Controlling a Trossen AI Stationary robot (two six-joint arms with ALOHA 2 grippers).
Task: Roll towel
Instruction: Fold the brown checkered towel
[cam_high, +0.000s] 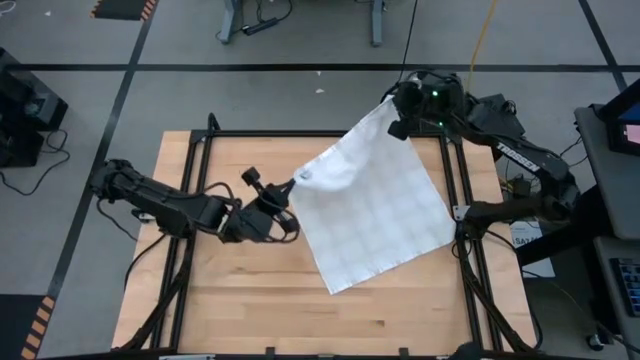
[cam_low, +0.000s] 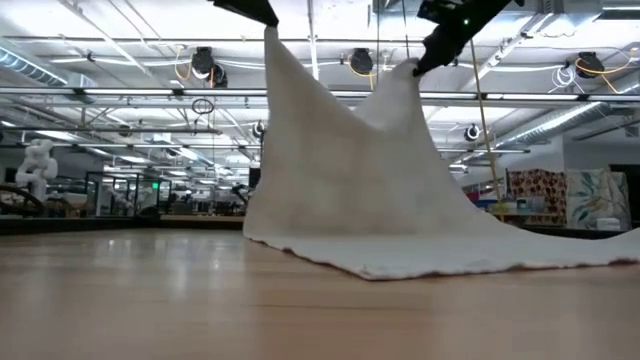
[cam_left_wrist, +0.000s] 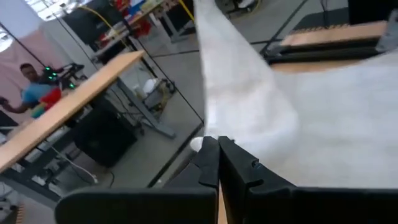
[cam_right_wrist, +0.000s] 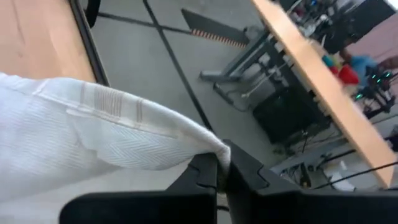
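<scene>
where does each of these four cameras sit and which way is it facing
High view: overhead, straight down on the table; both arms, towel.
Low view: table height, level across into the room; lifted towel, arm tips above.
Left wrist view: past the left gripper, shut on a towel corner.
Right wrist view: past the right gripper, shut on another corner.
All share the towel.

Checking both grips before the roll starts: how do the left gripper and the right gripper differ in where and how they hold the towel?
The left gripper pinches a corner of the towel over the middle of the table; the right gripper pinches a corner at the table's far edge. In the low view the left-held corner stands higher than the right-held one. Both are shut on the cloth, lifting it while its other edge lies on the wood.
</scene>
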